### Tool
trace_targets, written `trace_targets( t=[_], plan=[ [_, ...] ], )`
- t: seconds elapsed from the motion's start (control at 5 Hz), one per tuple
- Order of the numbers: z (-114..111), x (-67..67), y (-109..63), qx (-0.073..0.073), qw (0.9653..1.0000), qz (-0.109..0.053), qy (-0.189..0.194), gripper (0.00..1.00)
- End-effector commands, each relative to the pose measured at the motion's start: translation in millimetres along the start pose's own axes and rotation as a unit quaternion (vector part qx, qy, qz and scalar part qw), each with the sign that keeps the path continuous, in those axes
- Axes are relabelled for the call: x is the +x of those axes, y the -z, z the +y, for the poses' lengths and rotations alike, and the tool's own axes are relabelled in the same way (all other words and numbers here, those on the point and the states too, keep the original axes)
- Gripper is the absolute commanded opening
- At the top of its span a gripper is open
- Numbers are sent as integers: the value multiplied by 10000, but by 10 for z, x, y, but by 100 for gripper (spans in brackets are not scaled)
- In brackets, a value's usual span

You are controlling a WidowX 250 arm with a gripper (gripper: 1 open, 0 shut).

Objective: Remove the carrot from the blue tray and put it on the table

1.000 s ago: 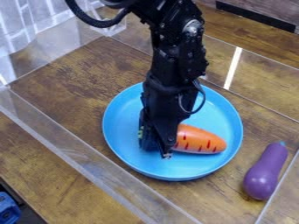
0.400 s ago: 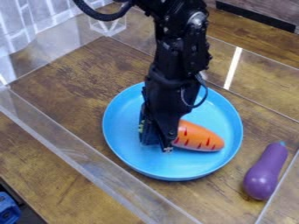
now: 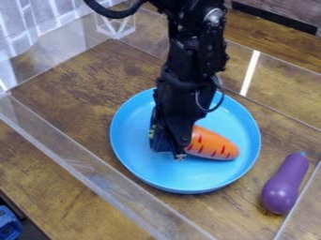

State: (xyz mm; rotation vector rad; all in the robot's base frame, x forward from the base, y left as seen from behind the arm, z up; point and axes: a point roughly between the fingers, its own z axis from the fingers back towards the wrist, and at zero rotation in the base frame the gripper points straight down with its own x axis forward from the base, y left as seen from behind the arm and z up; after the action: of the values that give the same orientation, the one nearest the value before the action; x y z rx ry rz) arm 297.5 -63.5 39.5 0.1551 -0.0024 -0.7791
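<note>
The orange carrot point(image 3: 213, 144) lies across the middle of the blue tray point(image 3: 138, 150), its pointed tip toward the right. My gripper point(image 3: 174, 148) comes straight down from the black arm onto the carrot's left end and hides the leafy top. The fingers are shut on that end. The carrot's body sits just above or on the tray floor; I cannot tell which. The tray rests on the brown wood table point(image 3: 75, 84).
A purple eggplant point(image 3: 286, 182) lies on the table right of the tray. Clear plastic walls point(image 3: 75, 159) border the table along the front left and the back. Bare wood shows left of and behind the tray.
The gripper and the carrot have shifted slightly up and to the left together. The tray and the eggplant have stayed put.
</note>
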Motion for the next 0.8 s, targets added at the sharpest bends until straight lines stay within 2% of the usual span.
trace_targets(
  t=[0.0,0.2,0.4,0.6],
  plan=[
    [94,111,-341,284,9984,-498,-21,0],
    [107,106,-414,323,9979,-552,-22,0],
    [79,103,-441,300,9978,-596,5,0],
    [-2,106,-399,211,9977,-649,49,0]
  ],
)
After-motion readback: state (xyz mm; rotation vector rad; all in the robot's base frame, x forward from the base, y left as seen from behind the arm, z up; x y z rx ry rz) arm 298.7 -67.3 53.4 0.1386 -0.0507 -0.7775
